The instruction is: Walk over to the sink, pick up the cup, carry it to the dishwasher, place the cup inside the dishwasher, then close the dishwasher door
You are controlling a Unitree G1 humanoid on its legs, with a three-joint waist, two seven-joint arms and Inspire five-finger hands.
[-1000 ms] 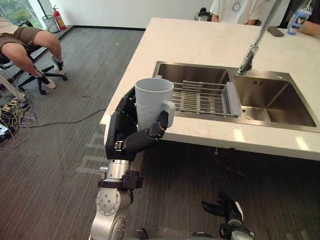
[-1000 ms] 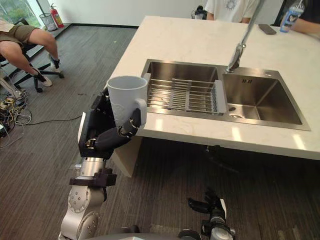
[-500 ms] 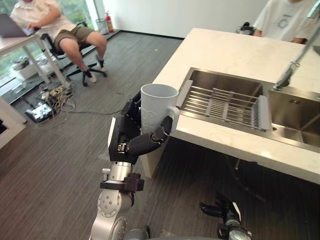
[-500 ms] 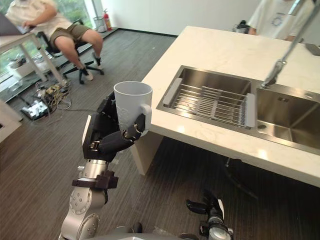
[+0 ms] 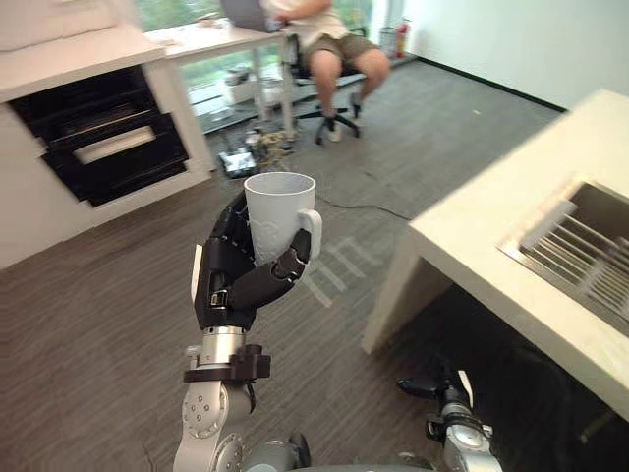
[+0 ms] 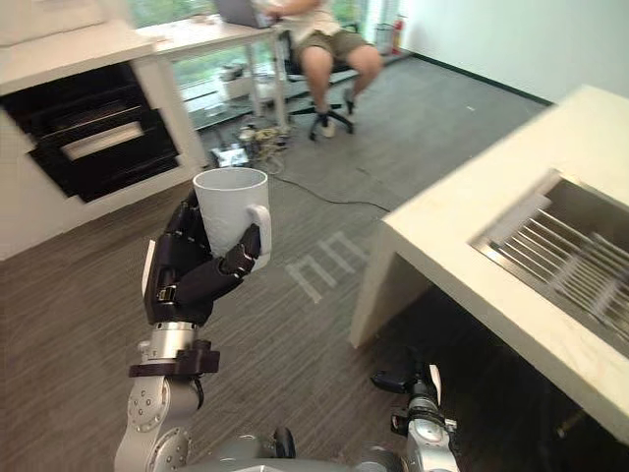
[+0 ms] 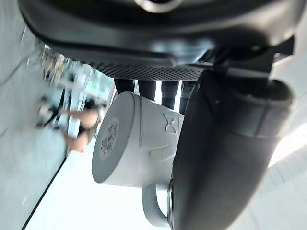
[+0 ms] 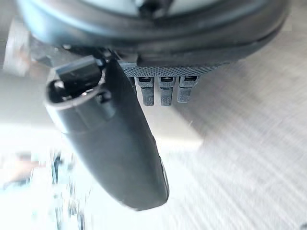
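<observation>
A pale grey cup (image 5: 278, 214) with a handle stands upright in my left hand (image 5: 228, 273), held out in front of me at chest height over the floor. The fingers wrap the cup's far side and the thumb (image 5: 278, 276) presses below the handle. In the left wrist view the cup (image 7: 136, 143) lies against the palm with the thumb (image 7: 225, 153) across it. My right hand (image 5: 439, 386) hangs low beside me, fingers relaxed and holding nothing. The steel sink (image 5: 588, 258) with its wire rack sits in the pale counter at the right edge.
A black appliance front (image 5: 106, 136) with a pale handle is set in a white cabinet at the upper left. The counter island's corner (image 5: 425, 236) juts in from the right. A person sits on a chair (image 5: 334, 47) at a desk behind, with cables (image 5: 244, 159) on the floor.
The camera has swung left: the sink slid to the right edge and the black appliance and desk came into view. The cup stays in my left hand.
</observation>
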